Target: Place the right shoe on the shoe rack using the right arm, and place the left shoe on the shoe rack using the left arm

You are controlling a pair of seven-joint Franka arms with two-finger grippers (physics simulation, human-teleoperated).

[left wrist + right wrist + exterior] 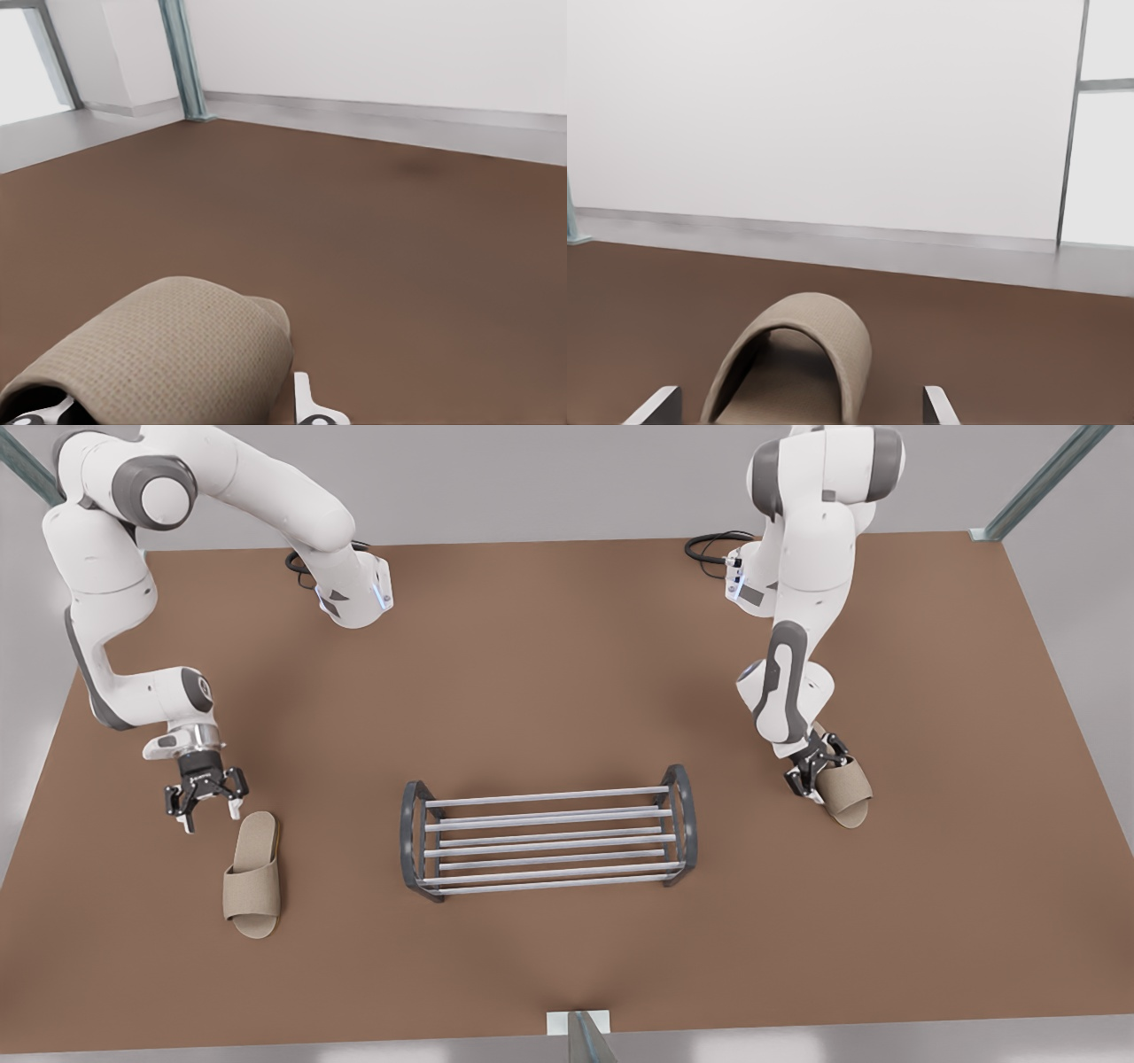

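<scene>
Between my left gripper's [819, 778] spread fingers [310, 409] sits the left shoe's [177, 354] strap, seemingly unclamped; my right gripper [205, 793], fingers apart, hovers just behind the right shoe's [252, 877] heel. Next: close, lift toward the shoe rack [549, 819].

Bare worktop [549, 691] lies open between each slipper and the rack [547, 833]; the rack's bars carry nothing.

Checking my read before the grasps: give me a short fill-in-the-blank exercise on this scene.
1. The shoe rack holds ___ slippers.
2. The right gripper hovers with its jaws ___ near the heel of the slipper on the front view's left.
3. The left gripper is down at the other slipper, on the front view's ___.
Missing words: no; open; right.
</scene>
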